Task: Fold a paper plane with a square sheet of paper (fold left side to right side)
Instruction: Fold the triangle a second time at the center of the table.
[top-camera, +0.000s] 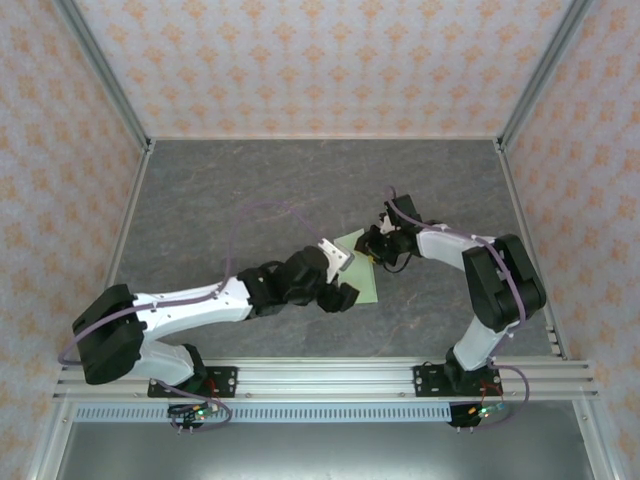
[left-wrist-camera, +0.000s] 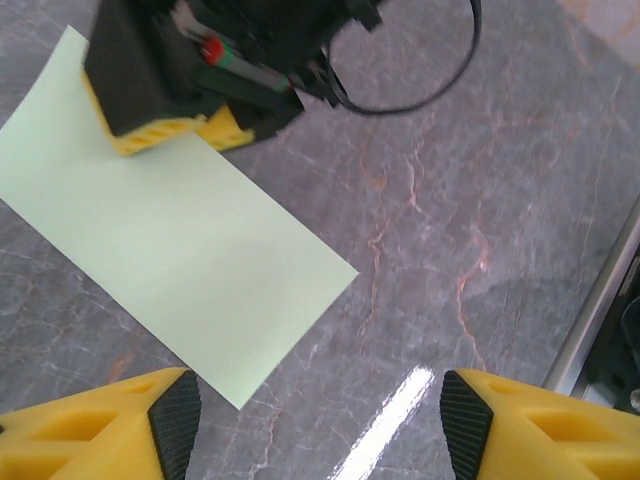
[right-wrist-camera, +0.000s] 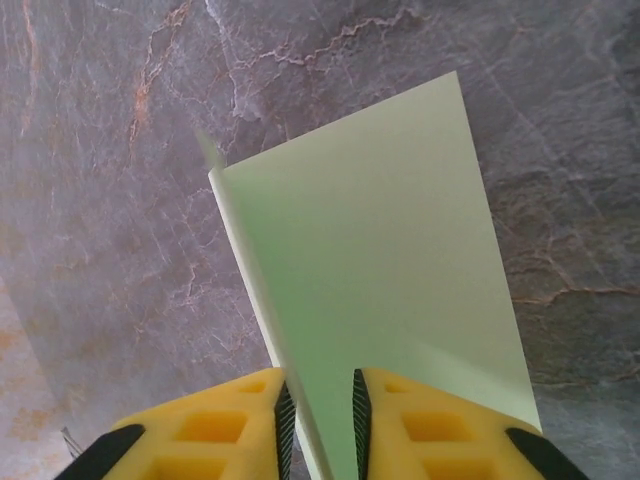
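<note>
Paper sheet's raised edge sits between still-parted right fingers (right-wrist-camera: 240, 425), while left fingers (left-wrist-camera: 100, 425) spread wide, empty.

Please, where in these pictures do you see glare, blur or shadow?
Left wrist view: a bright glare streak lies on the table; the right hand at the top looks soft. Right wrist view: the sheet of paper blurs near the fingers, and a shadow runs along its raised edge. Top external view: even light, faint shadows.
</note>
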